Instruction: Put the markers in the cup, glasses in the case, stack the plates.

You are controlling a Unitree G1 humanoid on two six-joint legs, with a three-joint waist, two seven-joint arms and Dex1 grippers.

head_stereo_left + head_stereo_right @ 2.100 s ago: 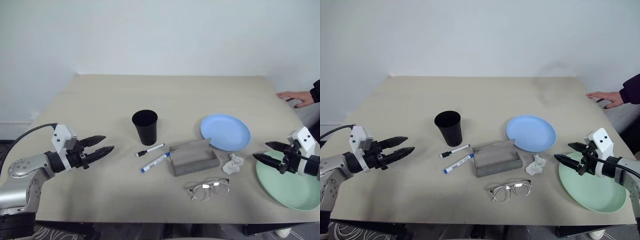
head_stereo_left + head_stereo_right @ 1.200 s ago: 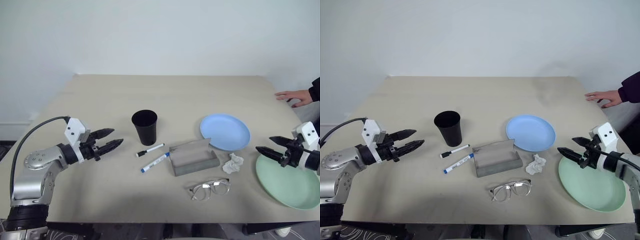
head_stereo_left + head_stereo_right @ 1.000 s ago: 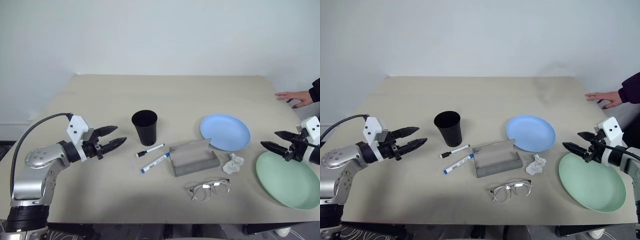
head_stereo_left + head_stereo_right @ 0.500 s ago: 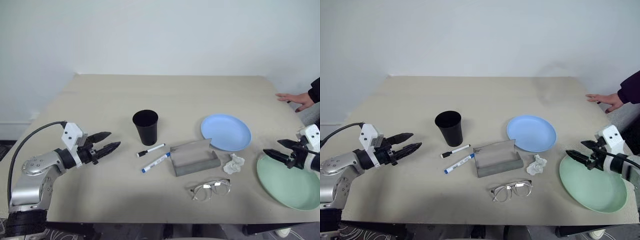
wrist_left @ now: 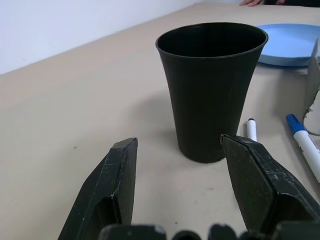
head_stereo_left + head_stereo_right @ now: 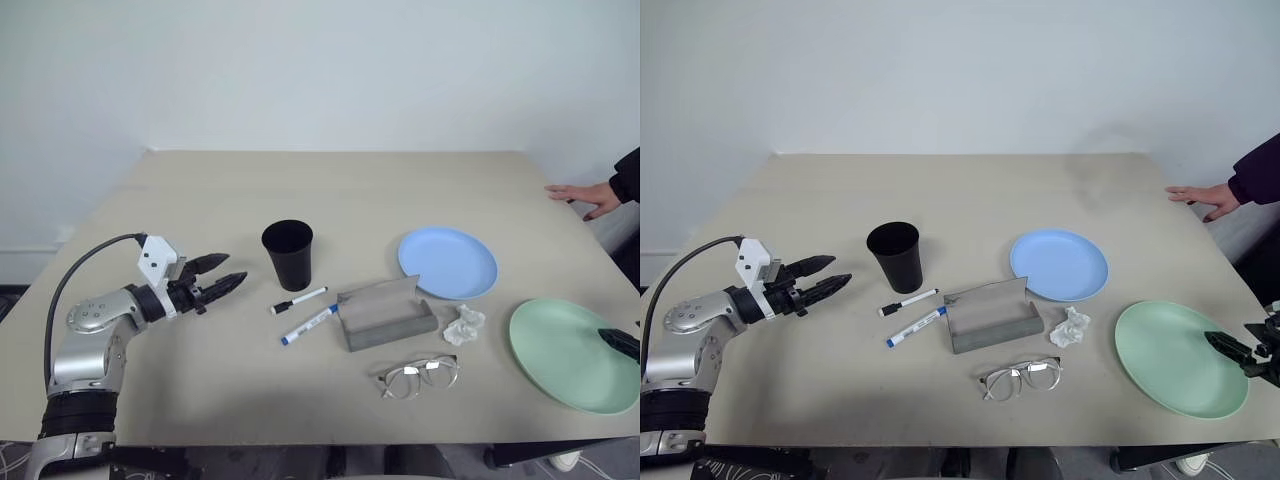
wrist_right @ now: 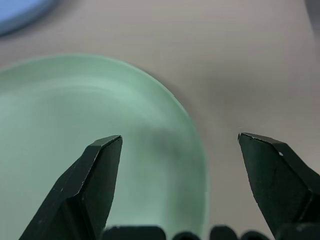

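Table [image 6: 200, 190], black cup [image 6: 289, 254] empty, case [image 6: 386, 314] open

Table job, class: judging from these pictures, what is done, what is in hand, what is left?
Done: nothing. In hand: nothing; the open left pincer faces the cup, the open right pincer hangs over the green plate. Left: both markers, the glasses beside the open case, the blue plate.

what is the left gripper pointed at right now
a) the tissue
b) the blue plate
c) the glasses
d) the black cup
d, the left gripper has its two black fingers spread open with the cup standing upright straight ahead between them, not yet touching it.
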